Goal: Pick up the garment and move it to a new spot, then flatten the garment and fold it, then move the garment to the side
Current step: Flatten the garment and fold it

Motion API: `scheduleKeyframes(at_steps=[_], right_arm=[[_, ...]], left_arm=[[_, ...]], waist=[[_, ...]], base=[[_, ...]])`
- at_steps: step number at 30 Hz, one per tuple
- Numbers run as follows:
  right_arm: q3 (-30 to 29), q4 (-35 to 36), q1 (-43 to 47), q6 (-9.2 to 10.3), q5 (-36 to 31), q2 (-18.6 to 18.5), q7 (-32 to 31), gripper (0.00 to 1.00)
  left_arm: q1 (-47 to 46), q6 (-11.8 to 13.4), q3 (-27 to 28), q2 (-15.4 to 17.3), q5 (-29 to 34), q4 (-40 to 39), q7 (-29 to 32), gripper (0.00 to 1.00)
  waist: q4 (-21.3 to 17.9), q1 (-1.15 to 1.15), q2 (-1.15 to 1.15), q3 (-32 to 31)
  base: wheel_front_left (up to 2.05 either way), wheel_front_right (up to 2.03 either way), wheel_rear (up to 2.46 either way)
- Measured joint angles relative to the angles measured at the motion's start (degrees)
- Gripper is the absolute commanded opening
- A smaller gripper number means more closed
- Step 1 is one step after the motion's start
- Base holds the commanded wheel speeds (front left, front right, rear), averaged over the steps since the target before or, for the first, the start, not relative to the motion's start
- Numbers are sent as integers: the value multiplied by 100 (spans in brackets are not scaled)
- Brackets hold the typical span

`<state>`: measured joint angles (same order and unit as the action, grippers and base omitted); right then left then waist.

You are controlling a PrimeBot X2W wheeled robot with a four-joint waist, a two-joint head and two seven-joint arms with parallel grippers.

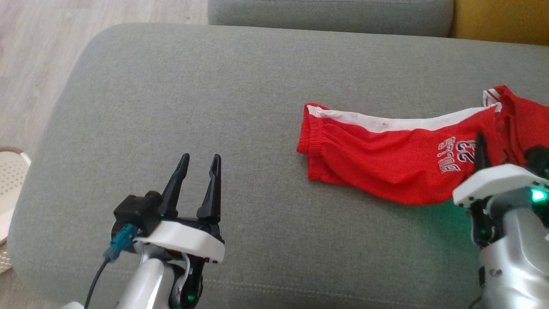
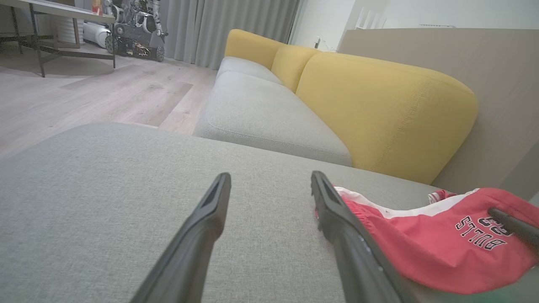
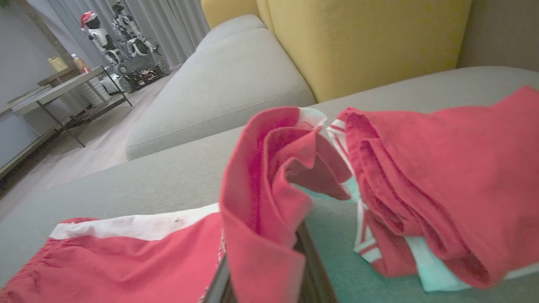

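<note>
Crosswise, red garment (image 1: 377,167), long axis left-right, gathered edge leftward.

Head view: a folded red garment beside the red shorts (image 1: 386,167) runs past the right edge. The right pincer (image 1: 481,150) shows one dark finger; the rest lies behind its white wrist housing (image 1: 493,180). Right wrist view: a fold of the shorts drapes over its fingers (image 3: 313,265), hiding the tips. Head view, left edge: a white perforated object (image 1: 9,171), cut off and unidentifiable.
</note>
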<state>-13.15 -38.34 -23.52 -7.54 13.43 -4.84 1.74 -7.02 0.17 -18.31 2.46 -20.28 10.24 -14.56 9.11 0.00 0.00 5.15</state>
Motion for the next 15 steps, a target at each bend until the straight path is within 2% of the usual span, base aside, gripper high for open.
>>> scheduleKeyframes(at_steps=[7, 15], right_arm=[[759, 606, -64, 0, -21, 77, 4, 0], [1731, 834, -64, 0, 113, 97, 79, 0]], left_arm=[[0, -18, -11, 0, -5, 19, 0, 100], [1, -16, -94, 1, -9, 52, 0, 100]], waist=[[182, 0, 0, 1], [402, 0, 0, 19]], base=[[0, 0, 0], [0, 0, 0]])
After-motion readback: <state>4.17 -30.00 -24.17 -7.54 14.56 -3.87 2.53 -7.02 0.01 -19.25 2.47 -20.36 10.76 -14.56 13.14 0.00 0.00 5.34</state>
